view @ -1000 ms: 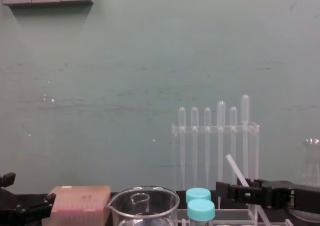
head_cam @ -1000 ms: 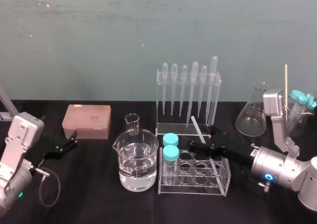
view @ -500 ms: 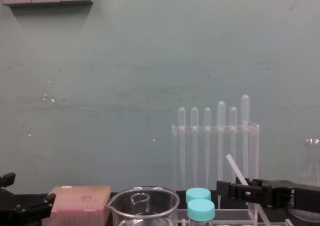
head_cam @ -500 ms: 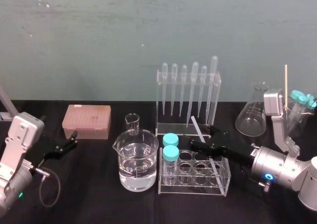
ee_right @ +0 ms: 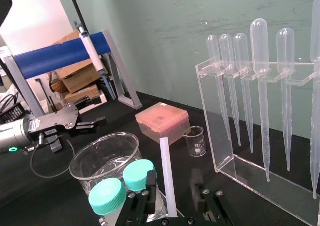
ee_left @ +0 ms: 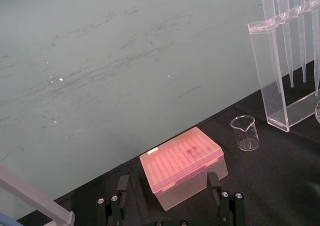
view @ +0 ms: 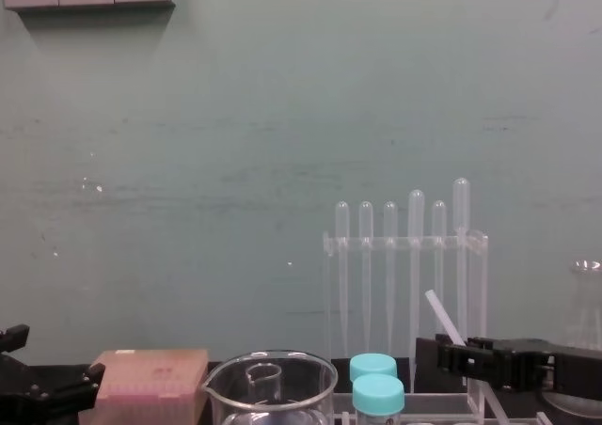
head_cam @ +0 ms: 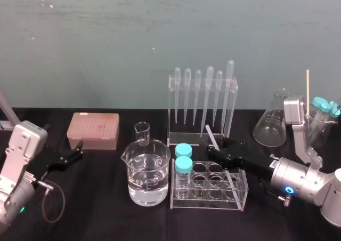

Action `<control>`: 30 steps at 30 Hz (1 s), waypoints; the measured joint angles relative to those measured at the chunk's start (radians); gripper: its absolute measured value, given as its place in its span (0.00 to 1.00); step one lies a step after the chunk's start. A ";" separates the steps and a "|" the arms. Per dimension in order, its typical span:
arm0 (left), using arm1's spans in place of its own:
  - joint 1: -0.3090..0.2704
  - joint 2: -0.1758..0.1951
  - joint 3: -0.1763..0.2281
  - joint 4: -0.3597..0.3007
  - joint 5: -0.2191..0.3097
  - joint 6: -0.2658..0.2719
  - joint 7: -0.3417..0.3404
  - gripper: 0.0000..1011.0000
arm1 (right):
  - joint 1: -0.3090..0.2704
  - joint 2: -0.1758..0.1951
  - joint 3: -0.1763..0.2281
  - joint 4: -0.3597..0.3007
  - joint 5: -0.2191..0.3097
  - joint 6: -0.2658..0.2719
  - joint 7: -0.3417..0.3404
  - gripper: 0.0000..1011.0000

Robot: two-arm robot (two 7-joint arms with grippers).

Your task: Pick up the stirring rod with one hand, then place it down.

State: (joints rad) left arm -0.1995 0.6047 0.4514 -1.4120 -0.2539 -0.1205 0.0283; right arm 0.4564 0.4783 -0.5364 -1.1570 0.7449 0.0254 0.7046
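right gripper (ee_right: pixel 172 198) fingers apart either side of stirring rod (ee_right: pixel 167 173) (no clamp), rod leaning tilted in test tube rack (head_cam: pixel 208 199), left gripper (head_cam: pixel 79 149) parked at worktop (head_cam: pixel 96 211) left, fingers apart

Right gripper (head_cam: pixel 220 149): thin translucent-white stirring rod (head_cam: pixel 212 135) slants between its fingers (ee_right: pixel 142 198), clear plastic test-tube rack (head_cam: pixel 213 201) just before it, clear acrylic pipette stand (head_cam: pixel 171 113) behind, large glass beaker (head_cam: pixel 146 179) left, pink plastic tip box (head_cam: pixel 93 130) farther left.
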 joint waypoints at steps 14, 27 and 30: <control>0.000 0.000 0.000 0.000 0.000 0.000 0.000 0.99 | 0.000 0.000 0.000 0.000 0.001 0.000 0.000 0.07; 0.000 0.000 0.000 0.000 0.000 0.000 0.000 0.99 | -0.018 -0.003 0.029 -0.028 -0.002 -0.027 -0.017 0.07; 0.000 0.000 0.000 0.000 0.000 0.000 0.000 0.99 | -0.037 0.002 0.062 -0.075 0.000 -0.064 -0.025 0.07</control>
State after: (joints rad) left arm -0.1995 0.6047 0.4514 -1.4120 -0.2539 -0.1205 0.0283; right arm 0.4197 0.4801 -0.4749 -1.2325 0.7447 -0.0390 0.6792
